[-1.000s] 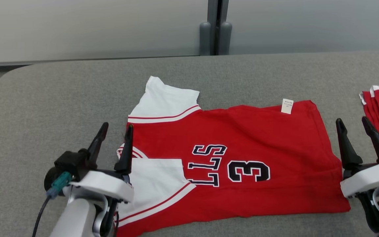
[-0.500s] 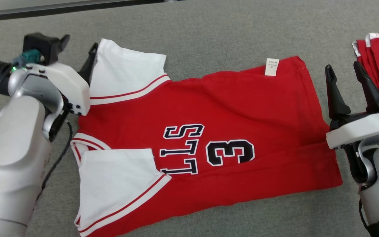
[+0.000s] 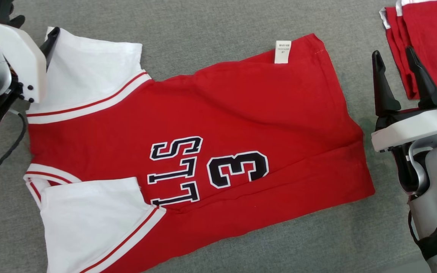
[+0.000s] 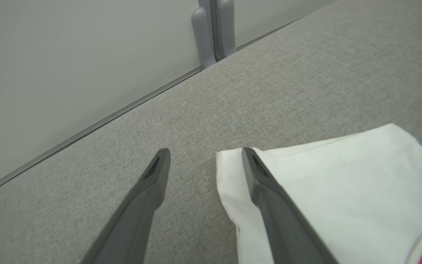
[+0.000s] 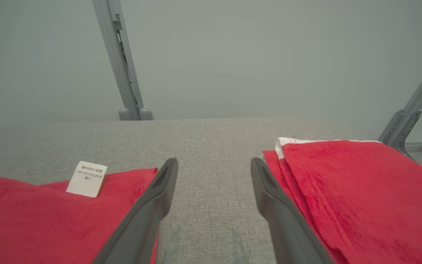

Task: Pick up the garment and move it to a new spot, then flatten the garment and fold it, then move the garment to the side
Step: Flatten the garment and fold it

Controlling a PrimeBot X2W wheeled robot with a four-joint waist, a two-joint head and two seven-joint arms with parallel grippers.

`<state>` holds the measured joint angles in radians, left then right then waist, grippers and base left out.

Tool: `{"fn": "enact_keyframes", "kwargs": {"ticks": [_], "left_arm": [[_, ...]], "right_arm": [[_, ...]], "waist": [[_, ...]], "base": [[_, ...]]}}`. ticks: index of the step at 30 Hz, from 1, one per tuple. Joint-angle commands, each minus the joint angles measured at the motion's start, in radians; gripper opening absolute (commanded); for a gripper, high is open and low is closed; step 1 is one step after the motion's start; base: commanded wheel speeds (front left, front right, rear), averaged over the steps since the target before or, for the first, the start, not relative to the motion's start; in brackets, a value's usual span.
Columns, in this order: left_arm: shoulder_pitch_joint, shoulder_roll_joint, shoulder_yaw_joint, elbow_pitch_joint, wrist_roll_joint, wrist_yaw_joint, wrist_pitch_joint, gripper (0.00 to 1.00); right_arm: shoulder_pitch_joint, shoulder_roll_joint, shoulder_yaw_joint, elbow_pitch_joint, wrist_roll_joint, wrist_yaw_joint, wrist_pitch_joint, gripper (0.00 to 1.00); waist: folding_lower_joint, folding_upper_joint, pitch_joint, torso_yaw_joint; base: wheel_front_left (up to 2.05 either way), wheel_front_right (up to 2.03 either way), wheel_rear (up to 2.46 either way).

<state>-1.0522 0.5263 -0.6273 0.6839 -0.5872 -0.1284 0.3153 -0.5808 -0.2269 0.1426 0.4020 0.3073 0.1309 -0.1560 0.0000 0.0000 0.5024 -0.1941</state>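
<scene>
Since the garment (image 3: 241, 106) lies spread across the middle of the grey desk (image 3: 211, 22), collar toward 9 o'clock and hem toward 3 o'clock, the step in hand looks like a fold, starting with the white sleeve (image 3: 89, 72) at 10 o'clock. To do it well, the pinch should take the sleeve's outer corner alone, rise only a little, and carry it toward 4 o'clock onto the red body without dragging the whole shirt. The hem side may need pinning. The stack of folded red garments (image 3: 431, 34) at 1 o'clock should be left alone, and the small white label (image 3: 282, 52) at the hem's far corner marks that edge.

The left arm (image 3: 11, 53) reaches out to 10 o'clock, jaws wide and empty. They straddle the sleeve corner, with one of the fingers (image 4: 269, 198) over white cloth and the other over bare desk; I cannot tell if they touch. The right arm (image 3: 412, 131) waits at 3 o'clock. Its jaws are wide and empty, and point toward 12 o'clock over the bare strip between hem and stack.
</scene>
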Motion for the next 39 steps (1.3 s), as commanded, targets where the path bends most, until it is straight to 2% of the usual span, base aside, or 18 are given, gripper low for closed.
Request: {"fn": "enact_keyframes", "kwargs": {"ticks": [1,4,12,13,15,25,34,39], "left_arm": [[-0.015,0.013,-0.021,0.002,-0.021,-0.003,0.01,1.0],[-0.03,0.034,-0.056,0.013,-0.046,-0.002,0.026,1.0],[-0.05,0.03,-0.124,0.059,-0.087,-0.003,0.025,1.0],[-0.055,0.028,-0.128,0.062,-0.093,-0.003,0.018,0.78],[-0.062,0.021,-0.138,0.068,-0.107,-0.003,0.006,0.0],[-0.081,-0.014,-0.141,0.077,-0.192,-0.003,-0.103,0.0],[-0.058,-0.037,-0.196,0.042,-0.224,-0.003,-0.176,0.0],[-0.046,-0.042,-0.224,0.016,-0.238,-0.003,-0.209,0.0]], "right_arm": [[-0.014,0.001,-0.005,0.007,-0.002,0.0,-0.008,1.0],[-0.017,-0.001,-0.016,0.021,-0.004,0.0,-0.014,1.0],[-0.034,0.003,-0.021,0.033,-0.008,0.0,-0.016,1.0],[-0.035,0.003,-0.021,0.034,-0.009,0.0,-0.016,1.0],[-0.037,0.002,-0.022,0.037,-0.01,0.0,-0.016,1.0],[-0.069,-0.017,0.005,0.081,0.024,0.0,0.061,1.0],[-0.146,-0.09,0.154,0.155,0.094,0.0,0.215,1.0],[-0.187,-0.112,0.204,0.204,0.159,0.0,0.277,1.0]], "waist": [[0.0,0.0,0.008,-0.01],[0.0,0.0,0.013,-0.013],[0.0,0.0,0.028,-0.014],[0.0,0.0,0.029,-0.014],[0.0,0.0,0.03,-0.012],[0.0,0.0,0.009,0.035],[0.0,0.0,-0.022,0.109],[0.0,0.0,-0.026,0.131]], "base": [[0.0,0.0,0.0],[0.0,0.0,0.0],[0.0,0.0,0.0],[0.0,0.0,0.0],[0.0,0.0,0.0],[0.0,0.0,0.0],[0.0,0.0,0.0],[0.0,0.0,0.0]]}}
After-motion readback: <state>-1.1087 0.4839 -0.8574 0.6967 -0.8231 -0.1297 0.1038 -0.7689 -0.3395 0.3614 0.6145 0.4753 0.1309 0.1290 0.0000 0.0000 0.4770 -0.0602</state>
